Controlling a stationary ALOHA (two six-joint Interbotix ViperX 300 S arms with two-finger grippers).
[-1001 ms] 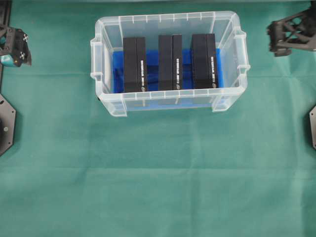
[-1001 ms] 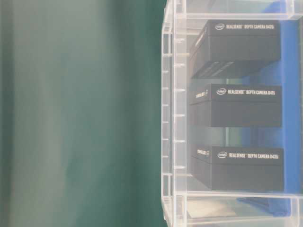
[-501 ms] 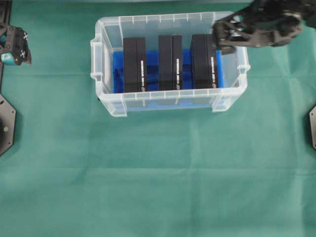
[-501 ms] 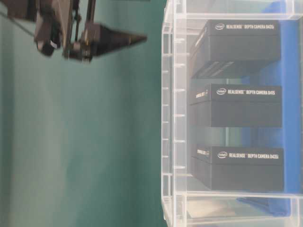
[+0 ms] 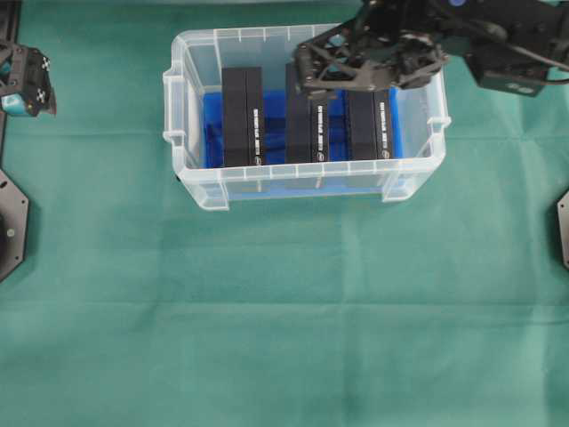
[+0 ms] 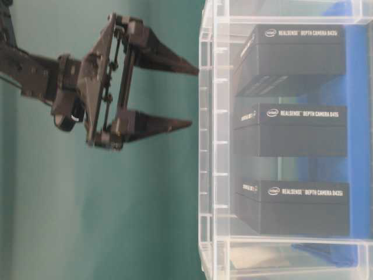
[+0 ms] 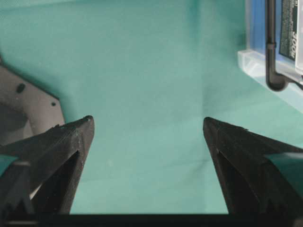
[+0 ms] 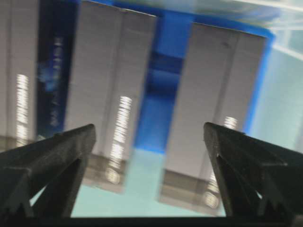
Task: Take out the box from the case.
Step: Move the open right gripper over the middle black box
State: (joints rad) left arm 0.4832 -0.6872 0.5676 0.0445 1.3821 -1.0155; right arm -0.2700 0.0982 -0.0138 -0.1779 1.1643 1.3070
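The case (image 5: pixel 306 181), a clear plastic bin lined with blue cloth (image 5: pixel 274 124), stands at the back middle of the green table. Three black boxes stand side by side in it: left (image 5: pixel 242 116), middle (image 5: pixel 307 129), right (image 5: pixel 369 132). My right gripper (image 5: pixel 305 71) hovers open above the case, over the middle and right boxes, touching none. From table level the right gripper (image 6: pixel 192 97) is clear of the case rim (image 6: pixel 205 140). The right wrist view is blurred: the right gripper (image 8: pixel 149 130) has two boxes (image 8: pixel 111 85) (image 8: pixel 215 104) below it. My left gripper (image 7: pixel 148 124) is open and empty.
The left arm (image 5: pixel 25 82) rests at the far left table edge, away from the case. Its wrist view catches a corner of the case (image 7: pixel 258 64) at the upper right. Black mounting plates (image 5: pixel 11 222) sit at both side edges. Green cloth (image 5: pixel 284 311) covers the table.
My right arm has swung in from the right edge and leftward over the case, from beside the right box to above the middle one. The left arm and boxes stayed still.
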